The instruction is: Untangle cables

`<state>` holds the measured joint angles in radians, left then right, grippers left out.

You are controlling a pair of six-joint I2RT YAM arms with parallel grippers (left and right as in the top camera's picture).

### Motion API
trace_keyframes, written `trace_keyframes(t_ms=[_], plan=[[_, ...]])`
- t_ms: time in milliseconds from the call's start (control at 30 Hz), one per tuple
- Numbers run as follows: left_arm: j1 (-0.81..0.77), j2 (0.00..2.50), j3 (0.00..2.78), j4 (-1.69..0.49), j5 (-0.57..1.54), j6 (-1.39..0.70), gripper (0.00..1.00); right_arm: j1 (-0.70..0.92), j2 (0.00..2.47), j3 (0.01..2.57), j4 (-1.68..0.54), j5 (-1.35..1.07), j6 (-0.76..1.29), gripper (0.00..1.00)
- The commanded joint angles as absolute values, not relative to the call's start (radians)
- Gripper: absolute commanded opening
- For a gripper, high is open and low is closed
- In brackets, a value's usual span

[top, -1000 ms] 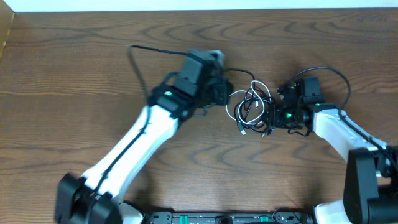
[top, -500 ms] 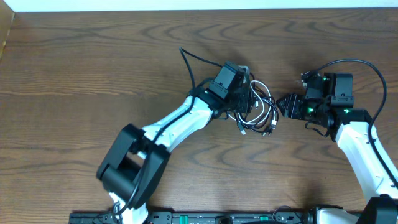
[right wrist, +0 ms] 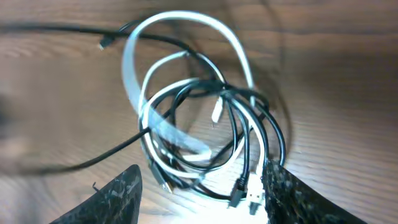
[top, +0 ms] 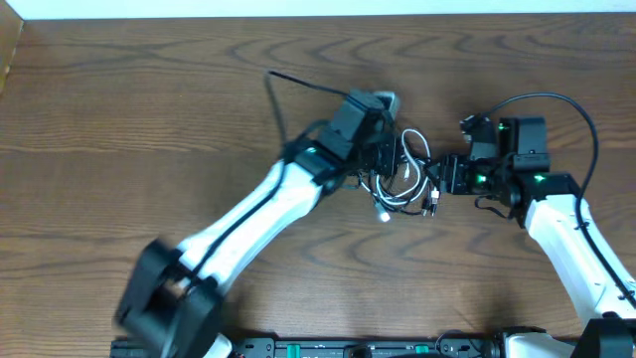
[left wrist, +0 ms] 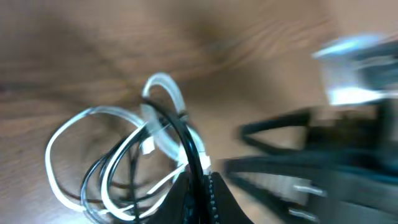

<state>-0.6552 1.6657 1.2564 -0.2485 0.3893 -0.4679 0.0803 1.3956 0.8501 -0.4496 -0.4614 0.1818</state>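
Tangled cables (top: pixel 405 179) at centre of the overhead frame
Black cable (left wrist: pixel 186 140) and white cable (left wrist: pixel 68 124) coiled together on the surface (top: pixel 149 99); left gripper (left wrist: pixel 202 182) jaws pinch the black cable, right gripper (right wrist: pixel 202 171) jaws spread beside the coil

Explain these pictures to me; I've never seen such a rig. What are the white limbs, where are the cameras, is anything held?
The limbs are two robot arms, left and right, at a wooden table. One picture looks down from above; the other two come from a camera on each wrist. A tangle of black and white cables lies between the arms. The left gripper is shut, pinching the tangle's edge. The right gripper is open beside it, holding nothing.
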Motion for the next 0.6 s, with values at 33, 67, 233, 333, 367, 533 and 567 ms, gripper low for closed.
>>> trace_keyframes(t_ms=[33, 67, 233, 333, 367, 533, 567], plan=[[-0.618, 1.605, 1.267, -0.303, 0.499, -0.516, 0.08, 0.12, 1.386, 0.867, -0.414, -0.494, 0.196, 0.58], [-0.611, 1.604, 1.267, -0.311, 0.519, -0.519, 0.07, 0.127, 1.386, 0.867, -0.404, -0.498, 0.206, 0.57], [-0.585, 1.601, 1.268, -0.311, 0.577, -0.534, 0.08, 0.173, 1.404, 0.867, -0.36, -0.496, 0.281, 0.5], [-0.571, 1.592, 1.268, -0.308, 0.59, -0.538, 0.08, 0.192, 1.439, 0.867, -0.348, -0.496, 0.34, 0.49], [-0.565, 1.588, 1.269, -0.307, 0.596, -0.542, 0.07, 0.196, 1.452, 0.867, -0.347, -0.497, 0.353, 0.49], [-0.527, 1.554, 1.269, -0.306, 0.596, -0.556, 0.08, 0.213, 1.511, 0.867, -0.322, -0.548, 0.339, 0.5], [-0.519, 1.549, 1.269, -0.307, 0.596, -0.556, 0.08, 0.213, 1.518, 0.867, -0.31, -0.58, 0.301, 0.52]])
